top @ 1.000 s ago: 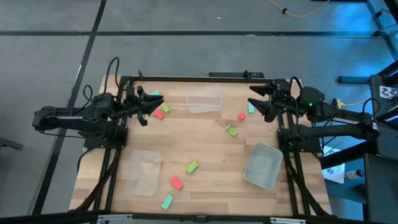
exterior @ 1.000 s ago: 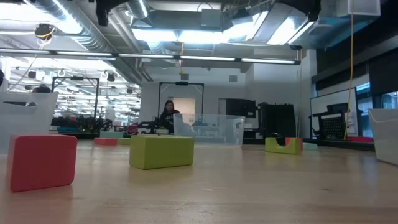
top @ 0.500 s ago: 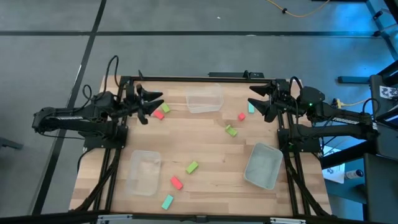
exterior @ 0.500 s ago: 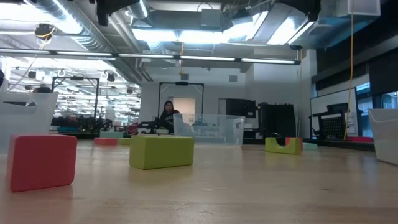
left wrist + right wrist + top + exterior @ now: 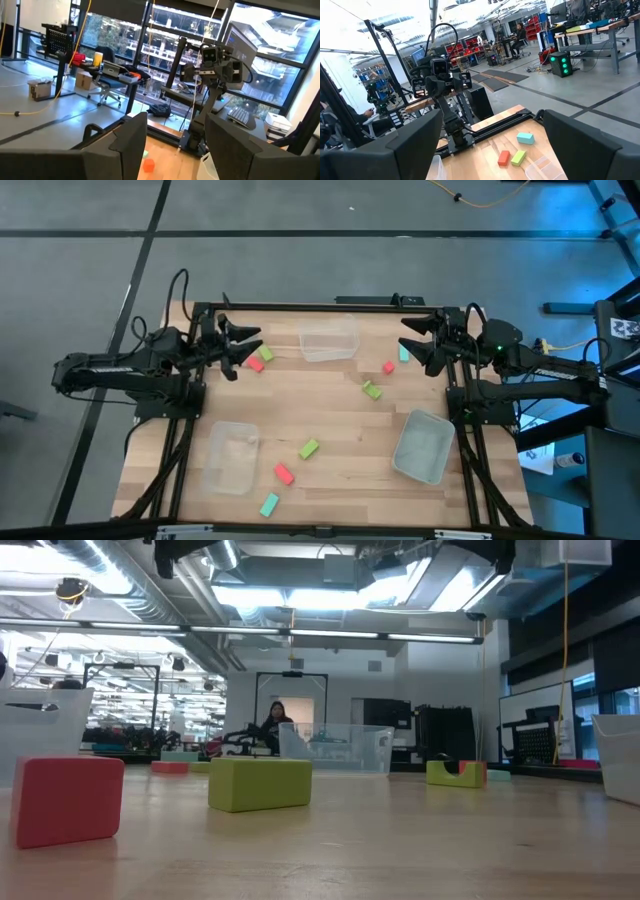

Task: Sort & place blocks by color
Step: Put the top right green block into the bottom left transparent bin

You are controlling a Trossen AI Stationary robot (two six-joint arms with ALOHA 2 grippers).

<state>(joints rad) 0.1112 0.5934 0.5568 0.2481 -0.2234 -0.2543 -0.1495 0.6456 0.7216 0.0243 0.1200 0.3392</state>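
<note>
— Where do the two arms sit?

— The left gripper (image 5: 243, 346) hangs by the wooden table's (image 5: 330, 405) far left edge, fingers spread and empty, just beside a red-pink block (image 5: 255, 364), a lime green block (image 5: 266, 355) and a teal block (image 5: 249, 332). The right gripper (image 5: 412, 340) hangs by the far right edge, also spread and empty, next to a second teal block (image 5: 403, 353).

— And the open ground?

— Three plastic tubs stand apart: a clear one at the far edge (image 5: 329, 341), a clear one near left (image 5: 231, 457), a grey one near right (image 5: 423, 445). Between them the table's middle is bare wood, with a small red-pink block (image 5: 388, 367) and a lime green block (image 5: 372, 389) right of centre. Toward the near edge lie a lime green block (image 5: 309, 448), a red-pink block (image 5: 284, 473) and a teal block (image 5: 268, 504), none inside a tub.
</note>
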